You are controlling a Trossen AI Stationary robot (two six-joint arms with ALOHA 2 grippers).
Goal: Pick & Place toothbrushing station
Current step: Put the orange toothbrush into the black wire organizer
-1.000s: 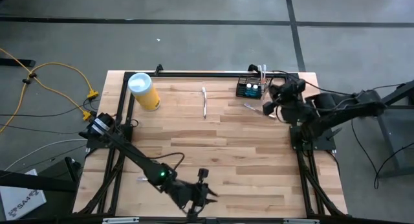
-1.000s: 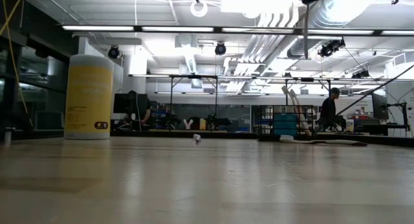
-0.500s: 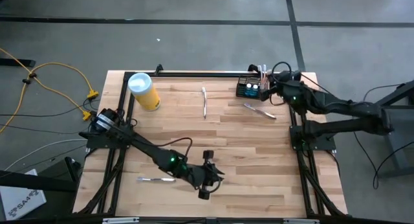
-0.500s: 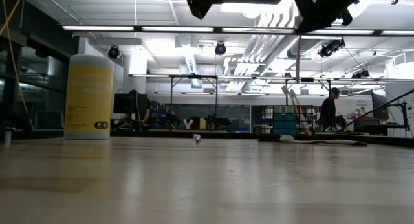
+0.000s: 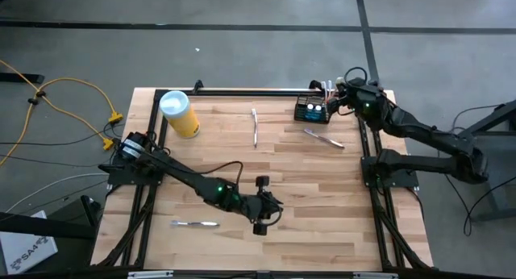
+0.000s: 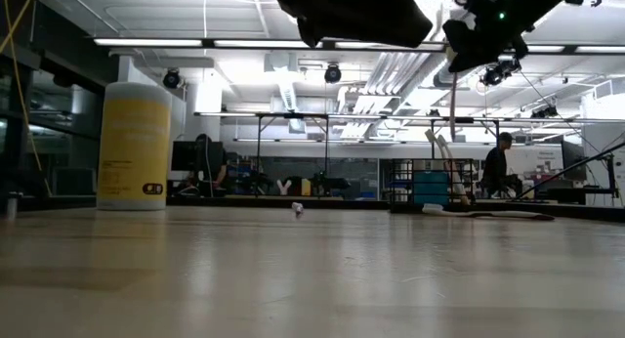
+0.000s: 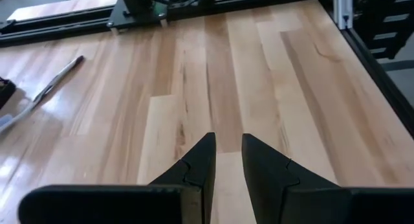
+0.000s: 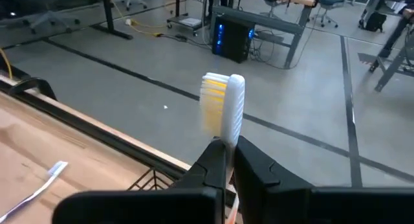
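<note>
Two dark arms work a wooden table (image 5: 266, 162), seen here from its near edge to its far one. Nearest, a slim utensil, seemingly a toothbrush (image 5: 193, 223), lies flat by the front left. Just beyond it, the left gripper (image 5: 260, 206) hangs above mid-table, its jaws narrowly parted and holding nothing, only bare planks (image 7: 220, 75) showing between them in its wrist view. Farther back, a second brush (image 5: 323, 139) rests loose toward the right and a thin pale stick (image 5: 255, 127) lies near the middle. At the far left corner stands a yellow canister (image 5: 181, 113) with a white lid. At the far right corner sits the toothbrushing station (image 5: 311, 110), a small black wire-mesh basket hard against the rear rail. The right gripper (image 5: 342, 96) hovers just beside it, jaws clamped on a white toothbrush (image 8: 225, 111) with yellow bristles, held head upward. Beyond the table, a person (image 6: 496, 165) is visible in the room behind.

The step in hand appears to be delivery of this brush to the basket. The next move would call for lining the handle up over an open compartment, lowering it squarely through the mesh opening, and only then parting the jaws, lest the brush catch the rim and tip out.
</note>
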